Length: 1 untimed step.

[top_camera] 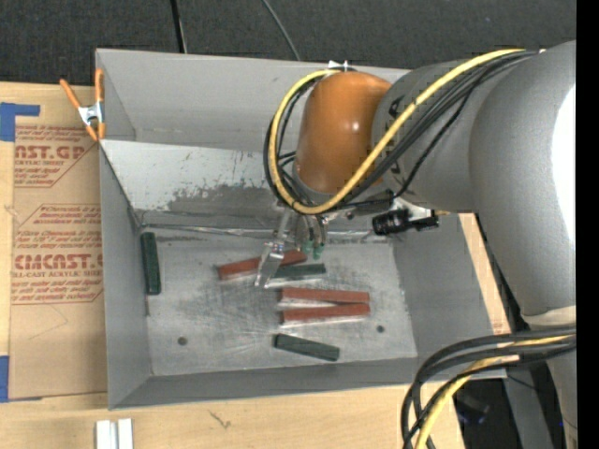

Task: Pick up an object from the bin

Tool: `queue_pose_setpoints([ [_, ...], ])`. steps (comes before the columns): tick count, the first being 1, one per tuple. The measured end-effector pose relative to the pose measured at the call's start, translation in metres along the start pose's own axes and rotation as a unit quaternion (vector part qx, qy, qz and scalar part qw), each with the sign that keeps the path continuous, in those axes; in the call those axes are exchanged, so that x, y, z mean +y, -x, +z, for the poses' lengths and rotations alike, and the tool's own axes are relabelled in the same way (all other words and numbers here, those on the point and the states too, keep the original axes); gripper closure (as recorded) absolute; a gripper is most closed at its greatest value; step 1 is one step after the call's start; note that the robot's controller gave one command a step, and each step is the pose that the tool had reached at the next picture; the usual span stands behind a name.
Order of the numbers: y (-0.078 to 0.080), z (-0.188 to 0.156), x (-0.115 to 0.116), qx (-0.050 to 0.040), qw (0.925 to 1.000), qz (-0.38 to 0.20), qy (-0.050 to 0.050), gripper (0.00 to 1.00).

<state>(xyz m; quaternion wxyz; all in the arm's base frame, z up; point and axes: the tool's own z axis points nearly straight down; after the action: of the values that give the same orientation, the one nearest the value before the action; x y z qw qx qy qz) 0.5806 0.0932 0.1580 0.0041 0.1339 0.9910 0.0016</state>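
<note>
Where the pincer (285,260) hangs low over the middle of the bin (187,166), apart or together I cannot tell, a reddish-brown stick (239,269) lies just beside it; probably light, stiff, smooth; best gripped across its narrow width, mid-length.

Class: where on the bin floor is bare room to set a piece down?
Bare floor: between the dark green stick at left and the short red stick; right of the two red sticks. Crowded: centre, around the gripper.
</note>
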Motion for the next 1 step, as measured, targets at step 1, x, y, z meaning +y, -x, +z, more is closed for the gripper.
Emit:
queue_pose_setpoints([
  [1,-0.007,0.0414,-0.0125,0.0049,0.9964,-0.085,-0.002,0.0],
])
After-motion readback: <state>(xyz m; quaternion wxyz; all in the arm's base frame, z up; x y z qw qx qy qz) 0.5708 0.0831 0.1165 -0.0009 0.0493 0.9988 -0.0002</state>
